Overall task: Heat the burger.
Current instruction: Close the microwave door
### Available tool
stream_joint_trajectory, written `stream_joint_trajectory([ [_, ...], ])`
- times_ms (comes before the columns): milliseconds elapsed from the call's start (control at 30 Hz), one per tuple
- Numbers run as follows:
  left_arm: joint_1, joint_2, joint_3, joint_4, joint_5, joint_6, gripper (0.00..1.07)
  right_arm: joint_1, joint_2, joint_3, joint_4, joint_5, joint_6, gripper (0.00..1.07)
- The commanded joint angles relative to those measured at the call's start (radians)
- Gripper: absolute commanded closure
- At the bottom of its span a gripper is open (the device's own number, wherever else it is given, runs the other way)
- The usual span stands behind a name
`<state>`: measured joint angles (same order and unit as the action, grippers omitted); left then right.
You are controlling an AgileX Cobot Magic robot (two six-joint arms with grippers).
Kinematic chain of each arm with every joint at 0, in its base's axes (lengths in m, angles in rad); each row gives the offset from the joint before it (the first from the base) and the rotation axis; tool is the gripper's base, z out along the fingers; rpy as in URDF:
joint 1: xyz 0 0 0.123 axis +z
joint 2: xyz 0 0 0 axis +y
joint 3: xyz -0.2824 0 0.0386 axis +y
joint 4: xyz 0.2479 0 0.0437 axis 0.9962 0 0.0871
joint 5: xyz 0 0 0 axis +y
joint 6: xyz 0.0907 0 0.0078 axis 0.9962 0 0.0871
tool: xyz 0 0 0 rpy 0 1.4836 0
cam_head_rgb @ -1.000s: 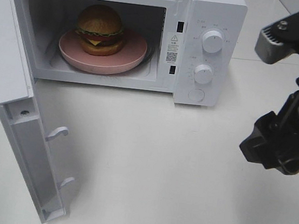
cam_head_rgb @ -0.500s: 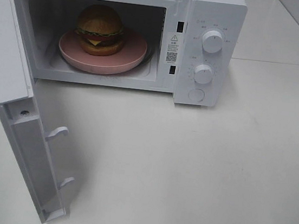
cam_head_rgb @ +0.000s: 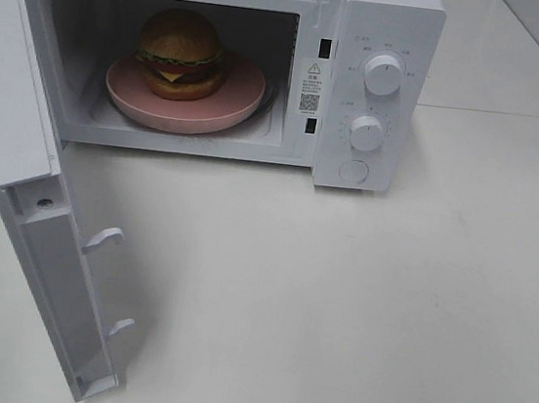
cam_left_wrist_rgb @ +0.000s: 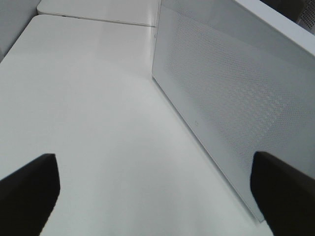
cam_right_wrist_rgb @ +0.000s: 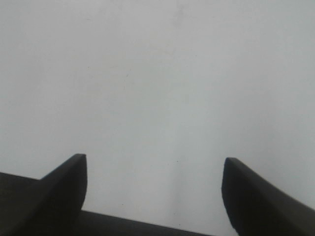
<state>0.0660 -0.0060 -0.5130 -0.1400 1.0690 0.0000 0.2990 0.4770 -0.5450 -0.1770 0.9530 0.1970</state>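
The burger (cam_head_rgb: 179, 51), with a glossy brown bun, lettuce and dark filling, sits on a pink plate (cam_head_rgb: 238, 99) inside the open white microwave (cam_head_rgb: 385, 19). The microwave door (cam_head_rgb: 30, 192) hangs wide open at the left. Neither arm shows in the exterior high view. In the left wrist view my left gripper (cam_left_wrist_rgb: 156, 191) is open and empty, with the door's perforated outer face (cam_left_wrist_rgb: 226, 98) just beside it. In the right wrist view my right gripper (cam_right_wrist_rgb: 153, 194) is open over bare white table, holding nothing.
Two white knobs (cam_head_rgb: 383, 74) and a round button (cam_head_rgb: 353, 170) sit on the microwave's right-hand panel. The door's inner side has two latch hooks (cam_head_rgb: 105, 238). The white table (cam_head_rgb: 353, 320) spreads in front of and to the right of the microwave.
The right arm, seen at the right edge a second ago, has withdrawn out of the exterior high view. The burger, plate and door have not moved.
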Motion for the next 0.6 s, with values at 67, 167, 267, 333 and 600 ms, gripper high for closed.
stream_joint_trajectory([
  [67,0.005,-0.016,0.0,-0.001,-0.008,0.0,0.09,-0.072,-0.115,0.026,0.039,0.011,0.01,0.34],
  [167,0.005,-0.016,0.0,-0.001,-0.008,0.0,0.09,-0.097,-0.159,0.043,0.032,0.007,0.008,0.34],
  [267,0.005,-0.016,0.0,-0.001,-0.008,0.0,0.09,-0.12,-0.213,0.051,0.032,0.014,-0.001,0.34],
  [333,0.005,-0.016,0.0,-0.001,-0.008,0.0,0.09,-0.138,-0.258,0.051,0.034,0.014,-0.001,0.34],
  [600,0.005,-0.016,0.0,-0.001,-0.008,0.0,0.09,-0.198,-0.378,0.051,0.033,0.014,0.002,0.34],
])
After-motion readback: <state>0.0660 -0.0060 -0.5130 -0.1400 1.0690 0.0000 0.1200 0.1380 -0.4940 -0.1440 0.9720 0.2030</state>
